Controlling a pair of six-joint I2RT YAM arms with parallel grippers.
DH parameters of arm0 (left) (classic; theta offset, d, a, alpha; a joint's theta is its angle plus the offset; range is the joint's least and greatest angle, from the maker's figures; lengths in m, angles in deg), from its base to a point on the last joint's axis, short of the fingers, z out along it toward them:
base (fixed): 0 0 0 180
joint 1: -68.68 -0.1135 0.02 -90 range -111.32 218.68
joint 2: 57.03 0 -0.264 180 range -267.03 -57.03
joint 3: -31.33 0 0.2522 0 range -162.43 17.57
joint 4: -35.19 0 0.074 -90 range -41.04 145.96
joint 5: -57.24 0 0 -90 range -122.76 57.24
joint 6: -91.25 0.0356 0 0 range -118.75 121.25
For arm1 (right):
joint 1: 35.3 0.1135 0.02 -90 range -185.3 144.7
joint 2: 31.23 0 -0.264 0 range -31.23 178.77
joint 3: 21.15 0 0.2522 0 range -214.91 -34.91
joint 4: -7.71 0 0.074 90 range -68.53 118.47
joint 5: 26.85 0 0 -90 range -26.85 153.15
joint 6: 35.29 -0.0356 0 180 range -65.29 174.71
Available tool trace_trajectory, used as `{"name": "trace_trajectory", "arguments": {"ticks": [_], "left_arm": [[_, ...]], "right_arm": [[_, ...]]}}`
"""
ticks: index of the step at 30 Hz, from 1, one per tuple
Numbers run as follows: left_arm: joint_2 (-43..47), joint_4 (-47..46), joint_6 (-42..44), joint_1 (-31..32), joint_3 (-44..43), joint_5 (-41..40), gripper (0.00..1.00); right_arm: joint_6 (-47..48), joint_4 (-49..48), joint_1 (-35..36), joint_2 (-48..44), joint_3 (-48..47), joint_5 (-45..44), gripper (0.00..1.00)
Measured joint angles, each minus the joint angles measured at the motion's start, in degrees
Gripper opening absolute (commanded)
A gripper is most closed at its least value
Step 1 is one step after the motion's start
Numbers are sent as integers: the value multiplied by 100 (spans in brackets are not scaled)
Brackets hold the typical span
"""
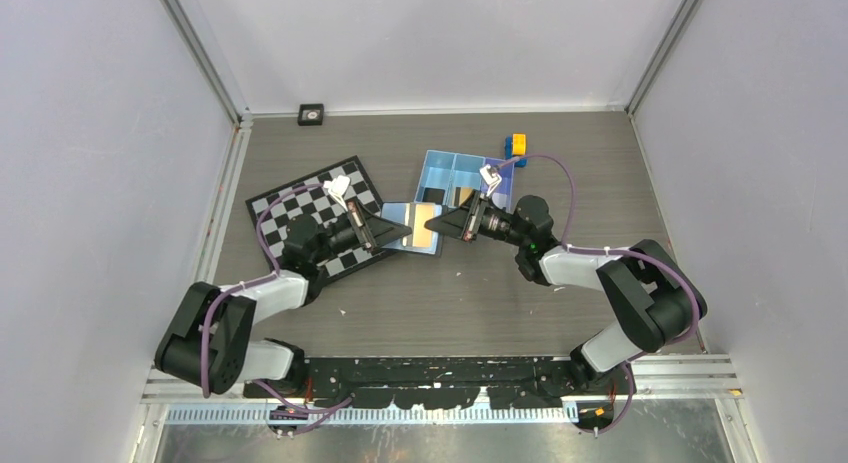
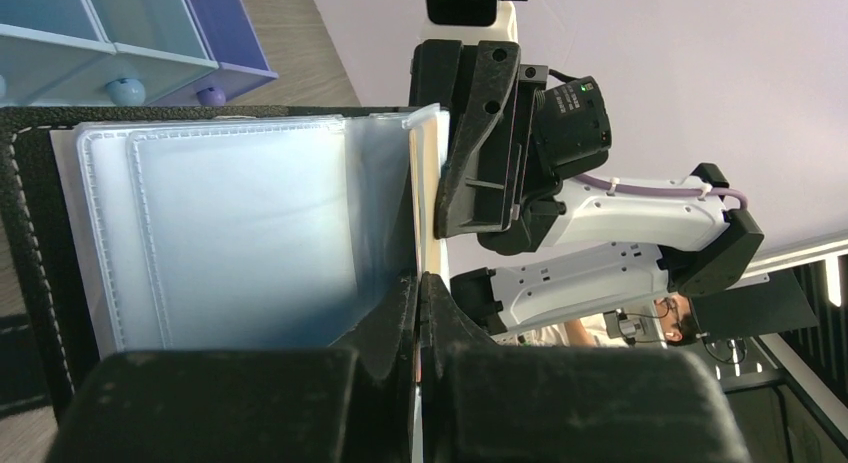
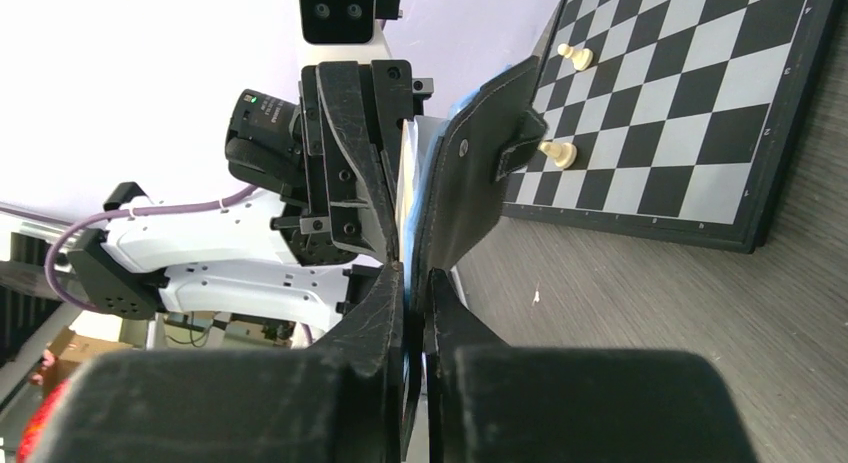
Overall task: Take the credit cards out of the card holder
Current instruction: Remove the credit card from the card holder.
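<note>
Fingers of our left gripper (image 1: 388,226) and right gripper (image 1: 452,223) pinch shut on opposite edges of the open card holder (image 1: 400,219), mid-table, just nearer than the tray (image 1: 422,175). We should hold one side firm and regrip the gold credit card (image 1: 424,223).

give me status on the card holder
both jaws shut on card holder, held open between them. gold card inside, not yet out. blue tray close behind

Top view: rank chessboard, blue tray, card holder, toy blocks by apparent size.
1. chessboard, partly covered
2. blue tray
3. card holder, open, a bit smaller than the tray
4. toy blocks
</note>
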Motion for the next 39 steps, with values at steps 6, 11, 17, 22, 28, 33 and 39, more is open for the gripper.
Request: {"name": "trace_trajectory", "arguments": {"ticks": [6,11,17,22,28,33,39], "left_arm": [[94,258,122,-15,4,-39,3],[251,487,188,-39,15,-52,12],[109,46,-11,-92,39,-24,18],[-184,-588,-345,-114,81,44,9],[-280,-981,-599,-175,160,105,1],[-282,-1108,-693,-227,214,173,0],[-282,-1108,-750,-271,243,212,0]], "right_arm": [[-44,-33,0,72,-2,0,0],[-46,-39,20,72,-2,-2,0],[-96,-122,22,74,0,26,1],[-140,-208,22,85,-2,42,0],[-155,-223,22,85,-2,37,0],[-155,-251,31,85,-2,35,1],[-155,-249,46,85,-2,35,0]]}}
